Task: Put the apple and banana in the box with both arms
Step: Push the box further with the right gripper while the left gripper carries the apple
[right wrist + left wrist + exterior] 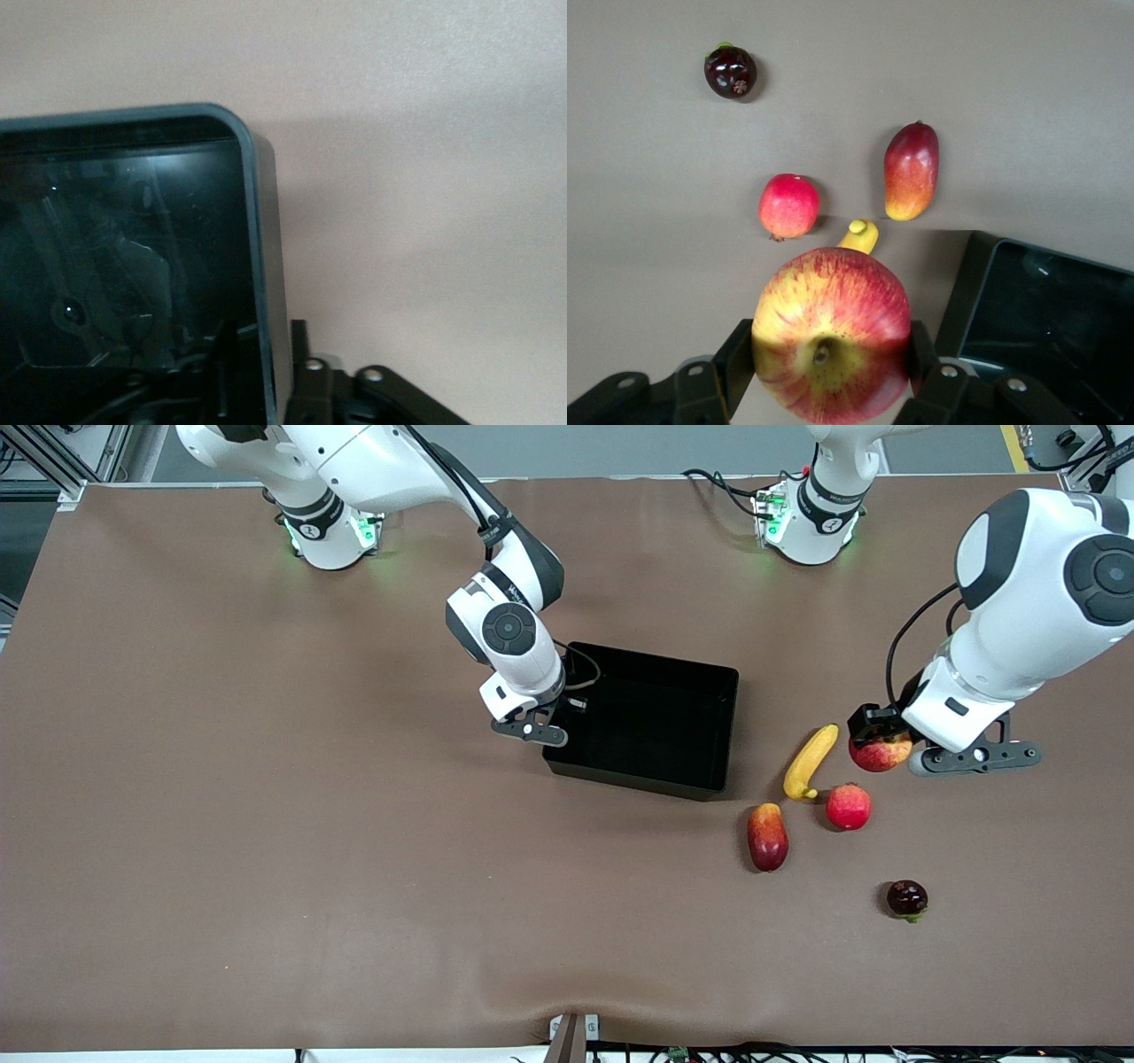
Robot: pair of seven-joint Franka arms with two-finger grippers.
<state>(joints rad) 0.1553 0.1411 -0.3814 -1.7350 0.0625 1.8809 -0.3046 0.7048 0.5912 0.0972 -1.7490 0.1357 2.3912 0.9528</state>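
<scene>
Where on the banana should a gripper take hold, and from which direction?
Probably at the banana's mid-length, coming straight down with fingers across its narrow width. It lies flat, clear of the box, with the pink-red fruit close by its nearer end, so the middle leaves the most finger room.

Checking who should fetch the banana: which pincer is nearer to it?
Left. The left pincer, shut on the apple, is beside the banana. The right pincer is opening by the box wall at its end away from the banana.
</scene>
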